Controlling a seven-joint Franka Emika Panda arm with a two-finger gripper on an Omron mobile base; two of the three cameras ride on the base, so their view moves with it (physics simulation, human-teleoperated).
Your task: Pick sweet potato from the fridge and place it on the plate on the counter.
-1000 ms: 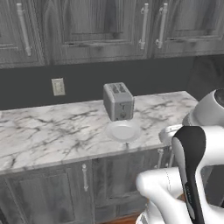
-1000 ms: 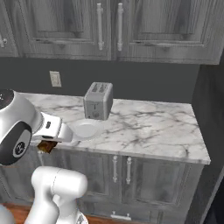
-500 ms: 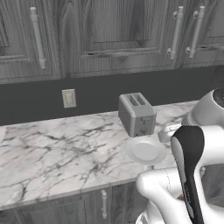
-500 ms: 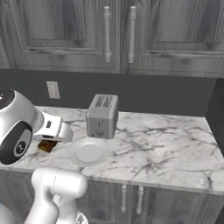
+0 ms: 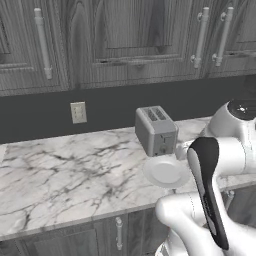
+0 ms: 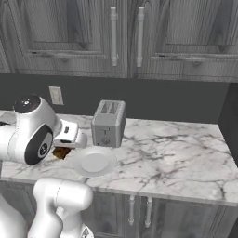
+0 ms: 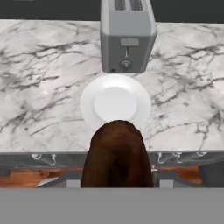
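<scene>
Firmly clamped in the gripper [image 7: 117, 175], the stubby dark-brown sweet potato [image 7: 116, 154] looks stiff, light, grippable mid-body, near the round white plate [image 7: 89, 114].

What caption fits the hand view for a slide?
Held sweet potato hangs above the counter edge, just short of the bare white plate in front of the toaster.

plate [image 7: 115, 104] sits open from above and from the counter's [image 7: 43, 87] front edge; toaster [image 7: 127, 35] stands right behind it, blocking the back; bare marble either side
</scene>
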